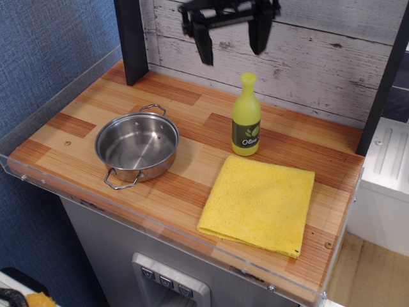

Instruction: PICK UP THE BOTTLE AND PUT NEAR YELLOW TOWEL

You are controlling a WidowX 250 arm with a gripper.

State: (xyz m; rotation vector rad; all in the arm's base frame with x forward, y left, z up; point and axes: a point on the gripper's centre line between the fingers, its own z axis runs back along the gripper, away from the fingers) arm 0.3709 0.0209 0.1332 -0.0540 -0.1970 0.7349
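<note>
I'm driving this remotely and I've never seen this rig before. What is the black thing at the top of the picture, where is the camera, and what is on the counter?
The single camera looks down at an angle from the front onto a striped wooden counter. The black thing at the top is the robot arm's gripper: two dark fingers hanging down, spread wide apart, holding nothing. Below it the small yellow-green plastic bottle with the dark "Olive Oil" label stands upright, free of the fingers. Its base sits just behind the far edge of the flat, folded bright yellow towel. To the left is an empty round steel pot with two wire handles, well apart from both.
</note>
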